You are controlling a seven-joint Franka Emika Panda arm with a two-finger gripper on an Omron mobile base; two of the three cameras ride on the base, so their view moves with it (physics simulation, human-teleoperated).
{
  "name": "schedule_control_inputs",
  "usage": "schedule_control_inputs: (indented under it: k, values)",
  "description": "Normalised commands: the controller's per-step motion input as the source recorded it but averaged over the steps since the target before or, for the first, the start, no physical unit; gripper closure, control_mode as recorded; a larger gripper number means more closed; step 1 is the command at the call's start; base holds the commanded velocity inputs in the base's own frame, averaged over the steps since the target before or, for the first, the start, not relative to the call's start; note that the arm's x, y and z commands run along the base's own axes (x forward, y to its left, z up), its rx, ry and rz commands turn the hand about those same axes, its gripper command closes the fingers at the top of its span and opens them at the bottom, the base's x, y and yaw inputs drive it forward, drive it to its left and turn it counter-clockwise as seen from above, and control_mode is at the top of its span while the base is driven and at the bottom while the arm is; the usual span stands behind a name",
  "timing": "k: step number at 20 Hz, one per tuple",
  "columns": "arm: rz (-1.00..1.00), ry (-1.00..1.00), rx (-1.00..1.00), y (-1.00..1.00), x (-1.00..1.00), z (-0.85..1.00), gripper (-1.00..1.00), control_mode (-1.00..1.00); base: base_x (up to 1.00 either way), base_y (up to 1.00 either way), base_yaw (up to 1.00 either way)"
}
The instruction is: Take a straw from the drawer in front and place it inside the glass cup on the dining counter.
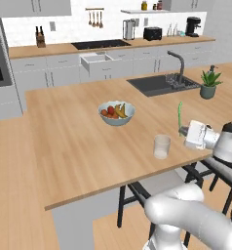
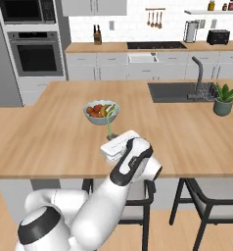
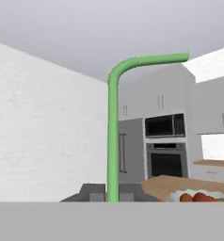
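Looking over the arm from the left base camera, you see the gripper (image 1: pixel 182 131) pinching the straw (image 1: pixel 180 115), its fingers pressed together on the lower part of the green stem. The straw stands close to upright above the fingers, with a short bend at its top. It hangs over the near right edge of the dining counter (image 1: pixel 69 141), above the wood and not touching it.

The glass cup (image 1: pixel 162 146) stands upright on the counter, just to the left of the gripper and lower than it. Straw and cup are apart; the cup has nothing in it that you can make out.

Beyond the cup, nearer the middle of the counter, sits the fruit bowl (image 1: pixel 116 113). Further right you have the sink (image 1: pixel 157 84) set into the top and a potted plant (image 1: pixel 209 83) beside it.

Against the back wall, the drawer (image 1: pixel 99 62) stands pulled out from the row of grey cabinet fronts.

From the hand camera, the straw (image 3: pixel 113 141) rises between the finger tips and bends sideways at its end.
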Motion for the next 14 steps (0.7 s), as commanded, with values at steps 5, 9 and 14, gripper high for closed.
schedule_control_inputs:
  k: [5, 9, 14]
  values:
    - [0.26, 0.01, 0.0, 0.03, 0.25, -0.16, 1.0, -1.0, 0.0, 0.0, 0.0]
    - [0.25, 0.0, 0.0, 0.03, 0.15, -0.19, 1.0, -1.0, 0.0, 0.0, 0.0]
    - [0.23, 0.0, 0.0, 0.0, 0.06, -0.04, 1.0, -1.0, 0.0, 0.0, 0.0]
